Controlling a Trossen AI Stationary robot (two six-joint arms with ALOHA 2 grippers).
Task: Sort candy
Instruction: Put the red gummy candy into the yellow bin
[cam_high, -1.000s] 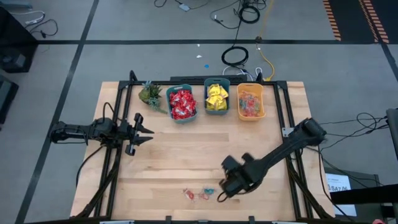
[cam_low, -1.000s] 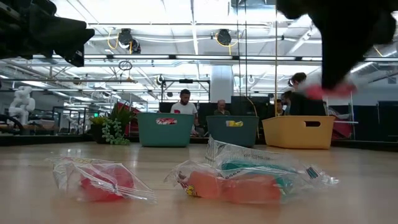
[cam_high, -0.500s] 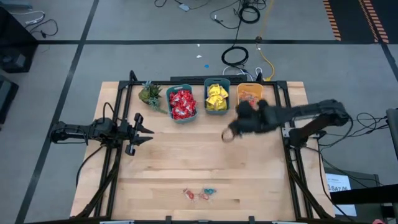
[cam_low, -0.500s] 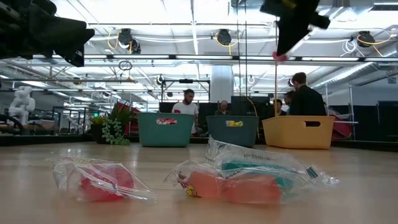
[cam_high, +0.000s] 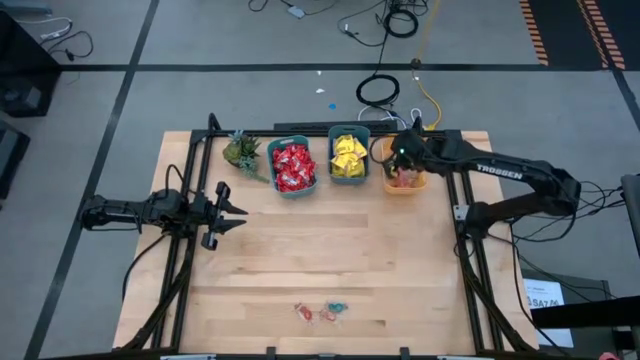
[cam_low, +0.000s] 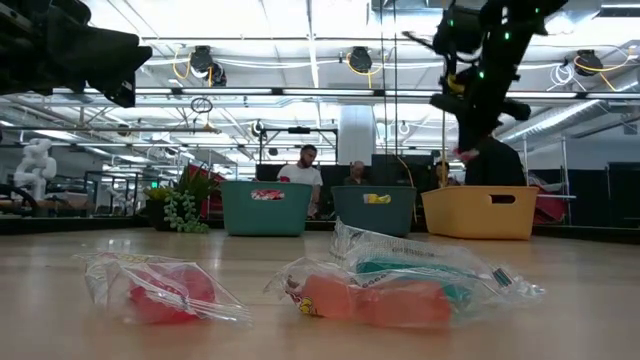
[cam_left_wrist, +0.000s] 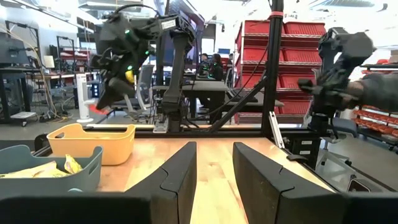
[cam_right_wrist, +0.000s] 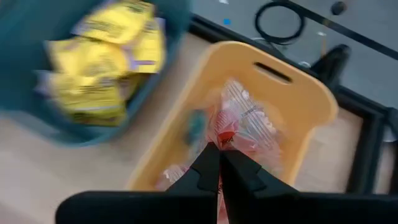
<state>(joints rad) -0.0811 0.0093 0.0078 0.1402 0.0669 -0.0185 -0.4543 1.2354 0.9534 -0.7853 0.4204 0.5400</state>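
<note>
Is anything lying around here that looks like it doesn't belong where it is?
Yes: three small wrapped sweets lie loose near the front edge of the table, far from the row of bins at the back. One looks teal, the others reddish. Everything else is tidy: red packets and yellow packets sit in their own bins.

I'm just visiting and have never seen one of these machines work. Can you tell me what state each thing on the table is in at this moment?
right gripper: shut on a clear-wrapped candy, above the yellow bin
left gripper: partly open, empty, waiting at the table's left side
yellow bin: partly filled with clear-wrapped candy
red candy bin: full
yellow candy bin: full
loose candies: unsorted, near the front edge
plant: upright, untouched
</note>
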